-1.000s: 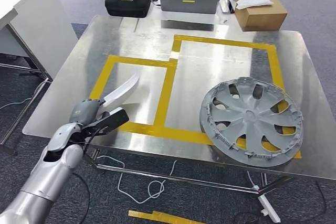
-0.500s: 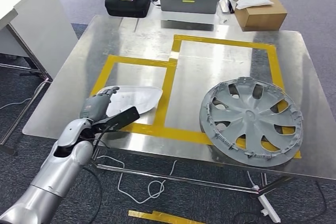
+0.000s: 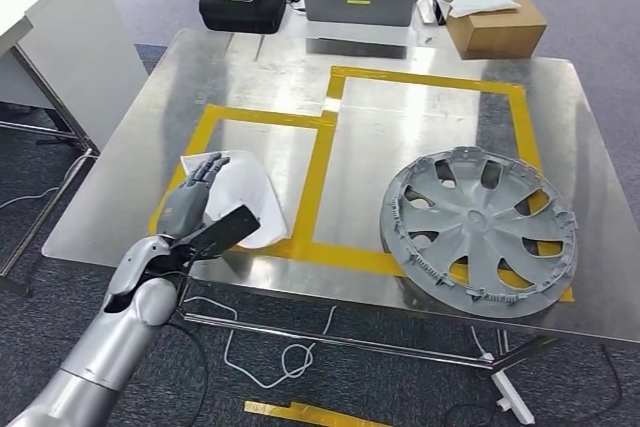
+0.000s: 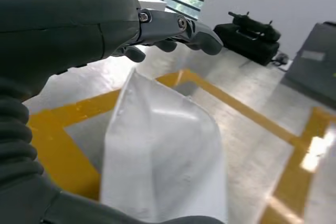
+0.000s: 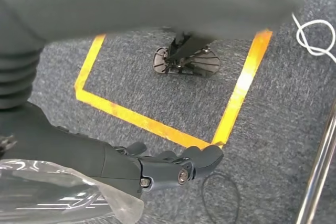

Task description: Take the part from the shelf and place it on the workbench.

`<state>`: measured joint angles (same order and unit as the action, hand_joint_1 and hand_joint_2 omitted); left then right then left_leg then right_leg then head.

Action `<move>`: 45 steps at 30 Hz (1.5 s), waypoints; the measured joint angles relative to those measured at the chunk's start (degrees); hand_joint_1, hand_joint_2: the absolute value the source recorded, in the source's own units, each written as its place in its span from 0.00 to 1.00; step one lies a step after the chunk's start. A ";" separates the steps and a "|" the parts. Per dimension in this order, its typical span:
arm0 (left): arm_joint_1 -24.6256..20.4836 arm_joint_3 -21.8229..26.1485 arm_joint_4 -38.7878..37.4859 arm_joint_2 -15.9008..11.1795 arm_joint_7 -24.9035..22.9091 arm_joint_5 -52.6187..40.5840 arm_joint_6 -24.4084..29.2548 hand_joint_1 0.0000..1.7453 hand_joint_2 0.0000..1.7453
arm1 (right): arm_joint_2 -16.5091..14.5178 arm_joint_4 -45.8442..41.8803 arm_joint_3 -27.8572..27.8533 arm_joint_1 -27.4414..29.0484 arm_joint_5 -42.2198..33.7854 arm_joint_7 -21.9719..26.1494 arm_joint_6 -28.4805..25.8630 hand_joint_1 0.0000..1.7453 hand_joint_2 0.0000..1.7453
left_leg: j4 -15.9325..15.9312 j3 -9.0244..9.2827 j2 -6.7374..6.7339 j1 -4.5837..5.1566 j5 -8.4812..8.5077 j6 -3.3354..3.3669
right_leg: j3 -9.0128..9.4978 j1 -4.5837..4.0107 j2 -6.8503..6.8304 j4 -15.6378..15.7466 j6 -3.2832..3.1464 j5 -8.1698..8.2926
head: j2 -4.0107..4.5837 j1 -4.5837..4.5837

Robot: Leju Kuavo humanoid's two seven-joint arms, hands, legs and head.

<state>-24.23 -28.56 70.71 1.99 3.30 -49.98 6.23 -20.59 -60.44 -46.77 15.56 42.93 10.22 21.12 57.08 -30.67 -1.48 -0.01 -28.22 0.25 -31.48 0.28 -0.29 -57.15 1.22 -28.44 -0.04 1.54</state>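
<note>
White plastic, smooth and slightly domed: the part (image 3: 245, 195) is still tilted over the steel table (image 3: 423, 127), inside the smaller square of yellow tape (image 3: 317, 179), with its near edge over the front strip of that tape. My left hand (image 3: 192, 197) holds it at its left edge, fingers stretched forward and spread across the top of it, thumb opposite them; from the left wrist view the fingers (image 4: 174, 27) reach over the part (image 4: 166, 156) rather than wrapping it. I judge that I am still gripping it, between thumb and fingers, and turning it.

My right hand (image 5: 174, 169) hangs low beside me over the grey carpet, fingers loosely extended; a piece of clear plastic film (image 5: 59, 192) sits close against that arm, but I cannot tell whether the hand holds it.

The step in hand looks like placing, before the release. The next move calls for turning the part and lowering it onto the table before I let go, without dragging it off the table's front edge, which is near. The grey wheel cover (image 3: 479, 232) sits well apart to the right, in no danger from that move.
</note>
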 joint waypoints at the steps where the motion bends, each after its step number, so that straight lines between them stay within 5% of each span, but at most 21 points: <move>1: 1.72 0.41 2.28 -0.20 1.42 2.39 0.68 0.00 0.00 | 0.00 -0.34 0.34 0.55 -1.85 -1.33 -0.56 0.00 0.00 | 0.00 0.00 0.00 0.00 -0.02 0.02 | 0.01 0.00 0.00 0.00 0.00 -0.02 | 0.00 -0.01; 11: 20.38 6.06 22.25 -2.85 8.57 14.06 5.26 0.00 0.00 | -0.03 -7.95 8.85 9.08 -15.78 -11.83 -6.48 0.00 0.00 | 0.01 -0.05 -0.05 0.05 -0.30 -0.02 | 0.04 0.07 0.08 0.04 0.01 -0.17 | 0.00 -0.01; 16: 33.56 14.25 30.41 -3.06 12.57 22.97 8.43 0.00 0.00 | -0.07 -12.83 14.76 14.47 -21.20 -16.58 -11.48 0.00 0.00 | 0.20 0.05 -0.08 0.24 -0.58 0.33 | 0.11 0.28 0.08 0.07 0.26 -0.29 | 0.00 -0.01; 21: 40.77 24.37 32.37 -0.92 14.35 27.33 7.94 0.00 0.00 | -0.10 -15.58 18.18 16.25 -22.67 -17.79 -12.88 0.00 0.00 | -0.28 0.24 -0.16 0.20 -0.10 1.29 | 0.22 0.45 0.01 0.07 1.06 -0.50 | 0.00 -0.01; 23: 42.03 27.80 32.40 1.08 14.26 27.76 7.29 0.00 0.00 | -0.11 -16.51 18.85 16.69 -23.32 -18.20 -13.45 0.00 0.00 | -1.01 0.25 -0.29 -0.16 0.61 1.85 | -1.01 0.44 0.06 -2.84 1.41 -3.11 | 0.00 0.17; 26: 43.49 33.25 31.00 4.67 14.21 28.03 5.14 0.00 0.00 | -0.10 -17.55 19.67 17.12 -24.30 -19.12 -14.11 0.00 0.00 | -1.07 -0.22 -0.47 -0.23 0.97 2.00 | -4.79 0.56 0.15 -12.99 1.89 -8.91 | 0.00 0.32; 27: 43.93 35.15 30.12 5.85 14.46 27.85 4.53 0.00 0.00 | -0.10 -17.88 19.91 17.35 -24.52 -19.43 -14.26 0.00 0.00 | -1.03 -0.37 -0.52 -0.25 1.05 1.91 | -5.14 0.62 0.14 -14.70 2.05 -9.30 | 0.00 0.32; 29: 44.52 38.44 28.47 7.85 15.10 27.74 3.66 0.00 0.00 | -0.11 -18.52 20.35 17.82 -24.82 -19.86 -14.44 0.00 0.00 | -0.85 -0.63 -0.55 -0.38 1.23 1.65 | -2.69 0.79 0.08 -11.66 2.28 -7.03 | 0.00 0.32; 31: 44.75 40.72 27.46 9.24 15.46 27.59 3.15 0.00 0.00 | -0.11 -19.07 20.67 17.96 -24.91 -20.10 -14.49 0.00 0.00 | -0.46 -0.91 -0.49 -0.45 1.36 1.22 | 2.39 0.96 -0.10 -3.57 2.39 -4.14 | 0.00 0.36; 33: 44.76 42.64 26.66 10.37 15.04 27.15 2.39 0.00 0.00 | -0.10 -19.49 21.04 17.97 -24.94 -20.32 -14.49 0.00 0.00 | -0.08 -1.09 -0.39 -0.29 1.58 0.53 | 4.88 0.91 -0.02 0.78 1.83 -3.18 | 0.00 0.31; 37: 44.11 48.07 22.31 12.76 14.50 24.39 -0.88 0.00 0.00 | -0.09 -20.17 21.40 18.55 -24.95 -20.95 -14.35 0.00 0.00 | 0.70 -1.45 -0.04 -0.42 1.11 -1.01 | 3.77 0.80 0.26 1.14 -0.26 -2.65 | 0.00 0.13; 39: 43.78 51.57 18.86 13.77 14.53 22.38 -2.51 0.00 0.00 | -0.09 -20.35 21.45 18.74 -25.05 -21.02 -13.99 0.00 0.00 | 4.67 -2.68 0.53 -0.59 -3.02 -1.53 | 2.99 0.84 0.28 1.28 -1.26 -1.88 | 0.00 0.04; 41: 42.83 55.05 14.64 14.70 14.26 20.70 -4.29 0.00 0.00 | -0.09 -20.38 21.41 18.73 -25.15 -20.85 -13.44 0.00 0.00 | 11.31 -4.26 0.79 -0.61 -8.02 -1.74 | 2.02 0.58 0.27 1.23 -1.66 -1.18 | 0.00 -0.02; 42: 42.10 57.00 12.17 15.12 13.94 19.94 -5.33 0.00 0.00 | -0.09 -20.36 21.35 18.67 -25.09 -20.62 -13.07 0.00 0.00 | 13.64 -4.44 0.81 -0.61 -9.20 -1.73 | 1.52 0.42 0.25 1.17 -1.69 -0.83 | 0.00 -0.01; 43: 41.33 59.17 9.46 15.55 13.55 19.04 -6.44 0.00 0.00 | -0.09 -20.32 21.23 18.56 -24.95 -20.30 -12.66 0.00 0.00 | 14.29 -3.84 0.82 -0.59 -9.18 -1.61 | 1.00 0.24 0.26 1.08 -1.71 -0.46 | 0.00 -0.01; 45: 40.09 63.68 4.42 16.27 12.78 16.85 -8.24 0.00 0.00 | -0.09 -20.14 20.83 18.27 -24.49 -19.72 -11.80 0.00 0.00 | 9.63 0.08 0.91 -0.47 -6.50 -0.94 | 0.23 -0.08 0.40 0.88 -1.65 0.26 | 0.00 0.00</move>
<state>15.86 35.13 75.13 18.26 16.08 -33.14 -2.01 -20.68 -80.58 -25.94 33.83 18.44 -9.49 9.32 66.72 -30.60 -0.57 -0.49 -34.72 -0.69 -31.25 0.19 0.11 -56.27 -0.43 -28.18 -0.04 1.55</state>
